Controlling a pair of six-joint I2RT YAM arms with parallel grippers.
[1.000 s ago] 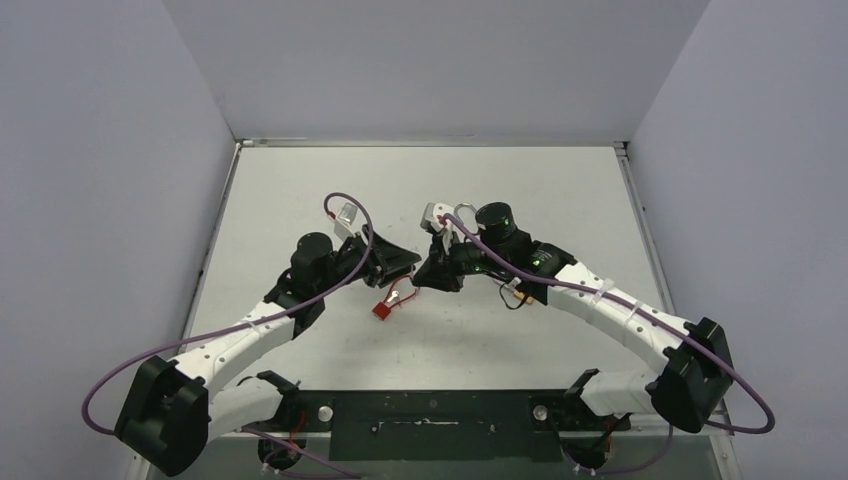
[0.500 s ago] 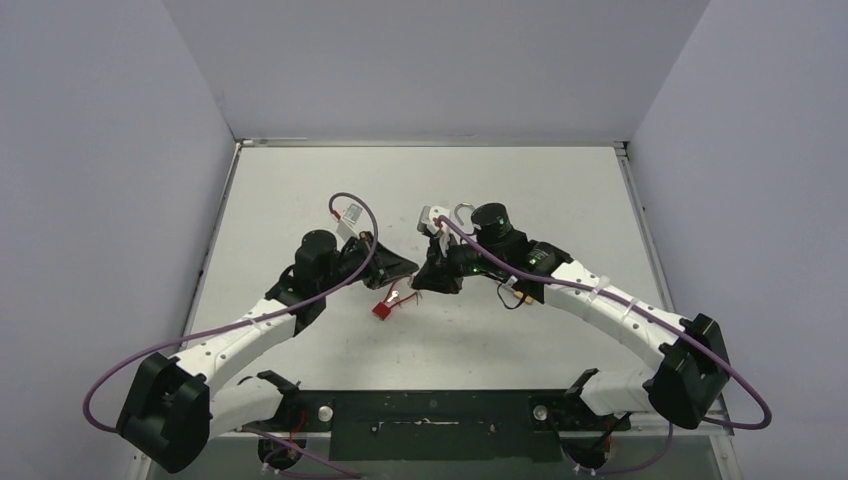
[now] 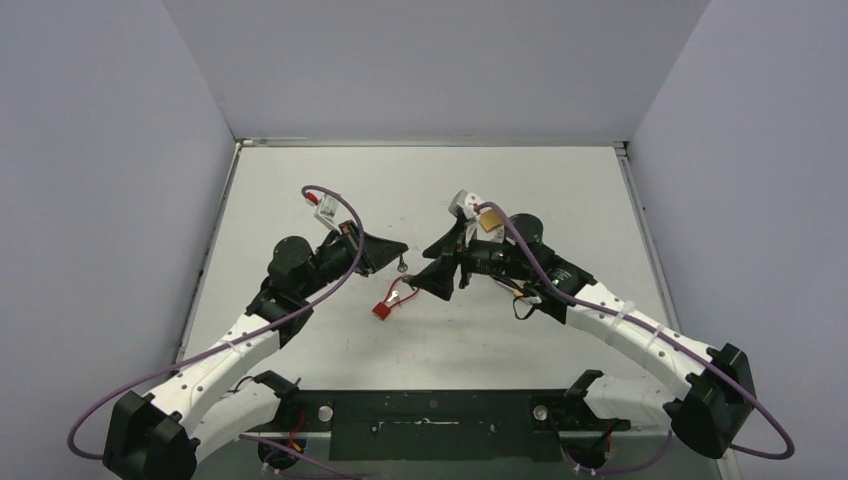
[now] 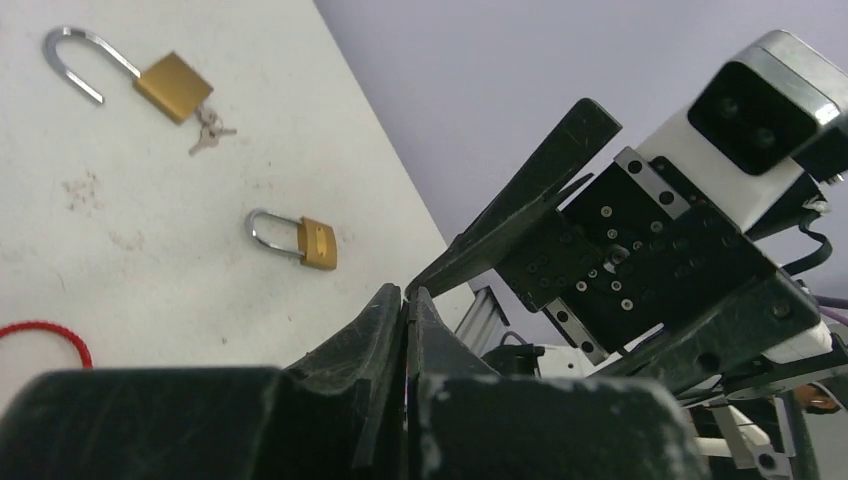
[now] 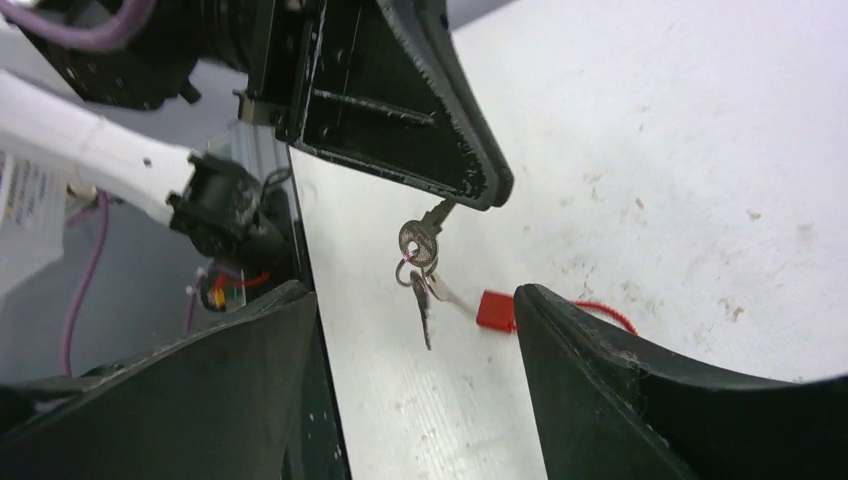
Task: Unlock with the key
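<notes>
Both arms have risen a little since the earlier frame. The left end effector (image 4: 408, 296) is pinched on the key (image 5: 424, 232) and holds it clear of the desk (image 4: 150, 200), its ring and a second key dangling over the red padlock (image 5: 494, 310). The right end effector (image 5: 415, 300) gapes wide, holding nothing. So the key is in hand. Carrying it to the small padlock (image 4: 315, 243), which looks shut, then inserting and turning it all remain. A larger padlock (image 4: 172, 86) lies with its shackle open. The white label (image 5: 22, 205) is too blurred to read.
</notes>
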